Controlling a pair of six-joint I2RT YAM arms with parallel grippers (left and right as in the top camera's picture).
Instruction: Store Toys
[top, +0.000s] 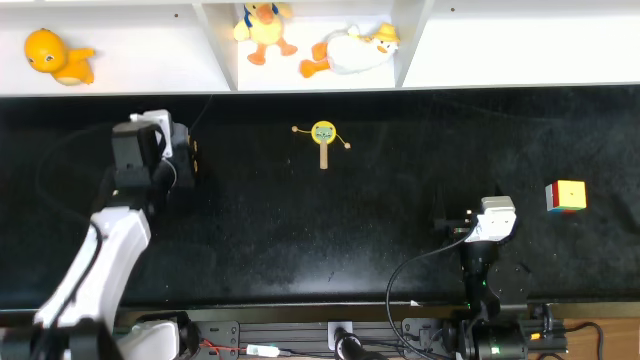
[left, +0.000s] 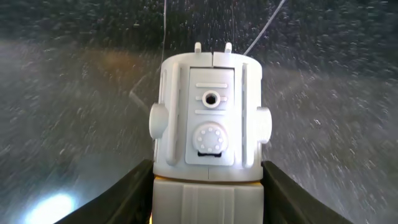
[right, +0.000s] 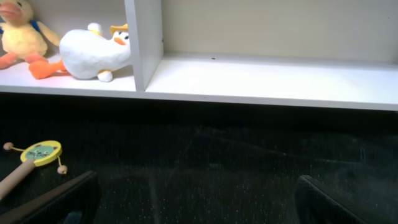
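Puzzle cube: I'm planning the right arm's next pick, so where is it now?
In the top view the puzzle cube sits on the black table at far right, right of the right end effector, in front of the shelf's right compartment.

My overhead cam: fixed, staring straight down on black table (top: 300, 230), shelf (top: 520, 50) along top edge, arm bases at bottom. Left wrist cam: jammed right up against white robot toy (left: 210, 112), table just behind. Right wrist cam: low, facing shelf; shares white plush duck (right: 93, 53), hand drum (right: 40, 152) with overhead.
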